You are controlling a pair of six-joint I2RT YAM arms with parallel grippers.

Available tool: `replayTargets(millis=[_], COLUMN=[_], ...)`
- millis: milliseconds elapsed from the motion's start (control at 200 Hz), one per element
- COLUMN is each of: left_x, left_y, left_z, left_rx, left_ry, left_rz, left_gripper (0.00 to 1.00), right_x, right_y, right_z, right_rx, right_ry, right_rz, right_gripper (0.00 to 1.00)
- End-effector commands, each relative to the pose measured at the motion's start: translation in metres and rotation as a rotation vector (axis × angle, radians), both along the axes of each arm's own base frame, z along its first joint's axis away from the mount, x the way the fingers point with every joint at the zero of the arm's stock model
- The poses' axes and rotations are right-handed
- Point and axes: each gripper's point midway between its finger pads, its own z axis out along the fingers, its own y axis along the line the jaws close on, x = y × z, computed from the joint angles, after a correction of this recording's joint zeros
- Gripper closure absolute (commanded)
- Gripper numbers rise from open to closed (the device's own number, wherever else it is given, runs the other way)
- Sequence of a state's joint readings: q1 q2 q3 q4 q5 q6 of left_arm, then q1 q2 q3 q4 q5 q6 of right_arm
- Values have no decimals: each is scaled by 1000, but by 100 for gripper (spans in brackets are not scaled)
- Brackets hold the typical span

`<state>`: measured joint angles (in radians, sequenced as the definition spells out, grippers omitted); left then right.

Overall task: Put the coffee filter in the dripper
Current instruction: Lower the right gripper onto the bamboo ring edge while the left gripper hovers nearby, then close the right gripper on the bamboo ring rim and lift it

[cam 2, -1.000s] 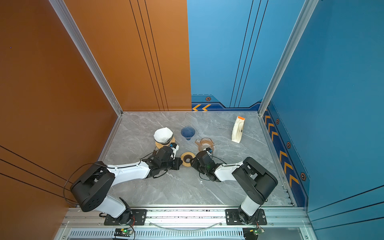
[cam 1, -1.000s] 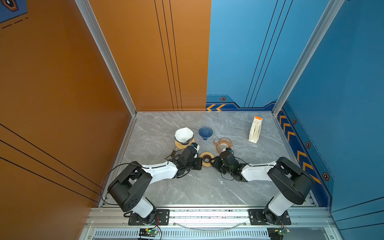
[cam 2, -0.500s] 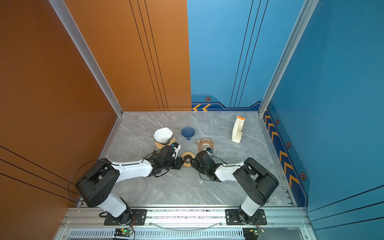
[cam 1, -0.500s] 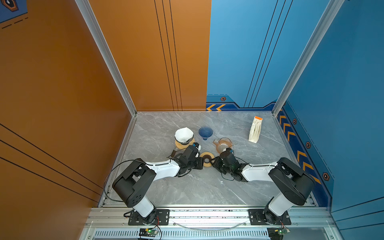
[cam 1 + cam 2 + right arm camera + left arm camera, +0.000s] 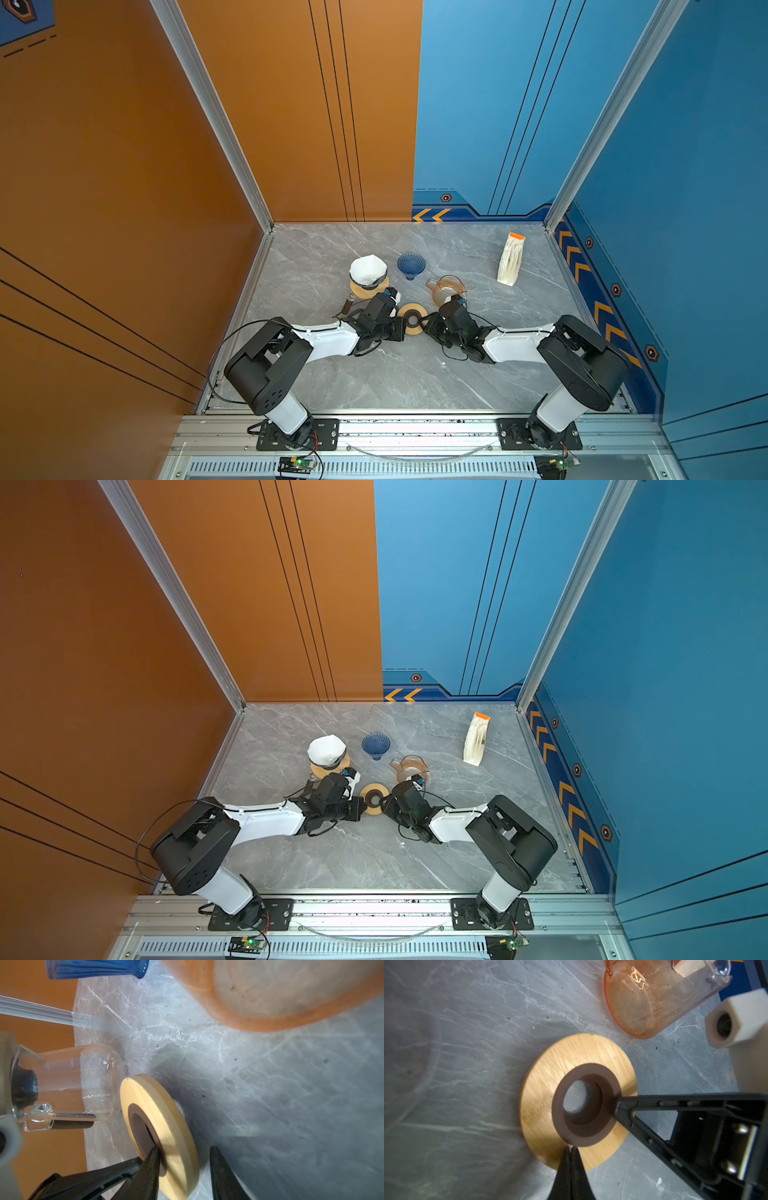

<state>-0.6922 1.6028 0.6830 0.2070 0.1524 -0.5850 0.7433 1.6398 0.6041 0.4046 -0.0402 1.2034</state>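
The white coffee filter [image 5: 367, 269] [image 5: 326, 748] sits on a wooden collar over a clear glass carafe [image 5: 79, 1084] at the back left. To its right stands the blue fluted dripper [image 5: 411, 264] [image 5: 376, 744] [image 5: 97, 968], with nothing in it. Both grippers meet at a wooden ring [image 5: 411, 319] [image 5: 374, 799] with a brown insert. My left gripper [image 5: 401, 324] [image 5: 571, 1148] is shut, its tips against the ring's [image 5: 550, 1084] rim. My right gripper [image 5: 426, 322] [image 5: 184, 1151] straddles the ring [image 5: 166, 1126]: one finger rests on the insert, and a gap shows beside the other.
An orange-tinted glass pitcher [image 5: 446, 288] [image 5: 411, 767] [image 5: 643, 1001] stands just behind the right gripper. A pack of paper filters [image 5: 511, 259] [image 5: 477, 739] stands upright at the back right. Orange and blue walls enclose the marble floor on three sides.
My left gripper has sunk a little, staying at the wooden ring. The right arm and the other objects have stayed put.
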Motion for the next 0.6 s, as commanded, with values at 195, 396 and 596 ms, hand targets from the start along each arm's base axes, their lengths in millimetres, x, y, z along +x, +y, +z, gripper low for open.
replayTargets(millis=[195, 396, 596], left_x=[-9, -10, -10], left_y=[12, 14, 13], left_z=[-15, -17, -16], left_rx=[36, 45, 33], left_ry=[44, 51, 61], left_rz=[9, 9, 7], left_gripper=[100, 100, 100], right_x=[5, 8, 7], right_y=[8, 16, 25], right_z=[0, -1, -4], right_rx=[-21, -9, -6], right_ry=[-22, -29, -35], right_rz=[23, 39, 59], right_gripper=[62, 63, 63])
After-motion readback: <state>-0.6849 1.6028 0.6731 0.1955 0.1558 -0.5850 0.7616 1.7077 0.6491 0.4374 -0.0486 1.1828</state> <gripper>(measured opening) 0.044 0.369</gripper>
